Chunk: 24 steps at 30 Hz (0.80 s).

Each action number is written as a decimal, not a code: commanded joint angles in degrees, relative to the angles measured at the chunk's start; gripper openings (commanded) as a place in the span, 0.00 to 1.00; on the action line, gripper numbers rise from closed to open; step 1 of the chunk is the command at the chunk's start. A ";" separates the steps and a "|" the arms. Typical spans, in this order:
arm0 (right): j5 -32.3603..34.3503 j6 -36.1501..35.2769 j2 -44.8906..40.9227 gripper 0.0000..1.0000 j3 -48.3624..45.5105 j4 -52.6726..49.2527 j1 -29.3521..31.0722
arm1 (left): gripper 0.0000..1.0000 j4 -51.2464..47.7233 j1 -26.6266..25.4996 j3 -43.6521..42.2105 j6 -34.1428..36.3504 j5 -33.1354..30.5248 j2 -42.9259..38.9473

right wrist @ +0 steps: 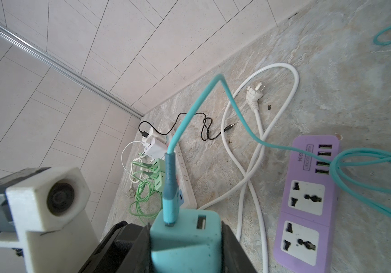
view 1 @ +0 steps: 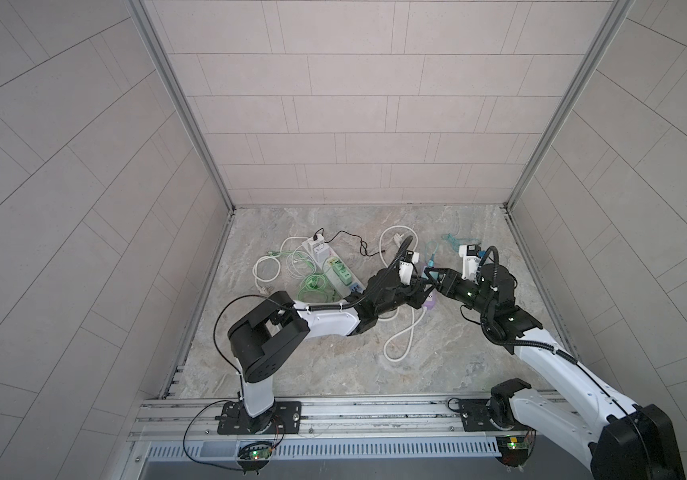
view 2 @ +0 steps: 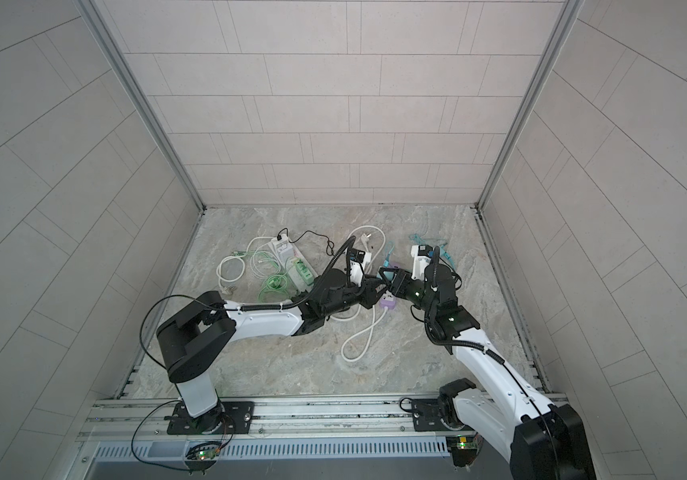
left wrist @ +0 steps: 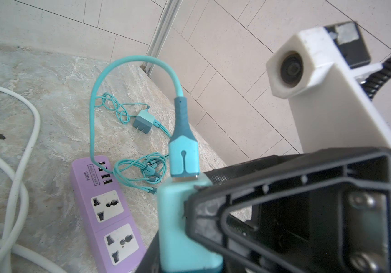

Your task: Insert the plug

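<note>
Bright, soft, even light, with no hard shadows, only faint ones on the marble floor [view 1: 333,361]. Heavy wide-angle stretching of the wall tiles [view 1: 354,112] toward the frame edges in both top views. In the right wrist view, teal charger [right wrist: 185,238] close to the lens and blurred — pale walls slightly washed out.

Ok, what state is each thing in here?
teal charger: held aloft, not in any socket.
teal cable's USB plug: seated in the charger.
purple power strip: both sockets empty.
white power strip: occupied, green chargers plugged in.
right gripper: jaws shut on the teal charger.
left gripper: at the charger, grip unclear.
</note>
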 commanded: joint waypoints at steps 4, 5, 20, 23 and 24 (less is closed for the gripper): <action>0.91 -3.75 -3.49 0.61 2.14 -10.23 0.39 | 0.07 3.74 0.58 -1.01 5.47 -1.75 0.95; 0.87 -4.36 -3.66 0.63 2.93 -11.96 0.14 | 0.07 3.85 0.54 -1.49 6.55 -1.82 0.85; -17.05 -16.64 2.20 0.64 12.81 -31.78 -4.80 | 0.13 26.59 0.76 -16.18 30.76 4.60 -0.56; -18.16 -19.66 3.26 0.62 12.88 -33.99 -4.67 | 0.15 29.00 0.89 -16.29 31.94 6.14 0.76; -18.16 -20.30 3.24 0.61 12.89 -34.38 -4.63 | 0.15 29.74 0.91 -16.18 32.12 6.96 1.14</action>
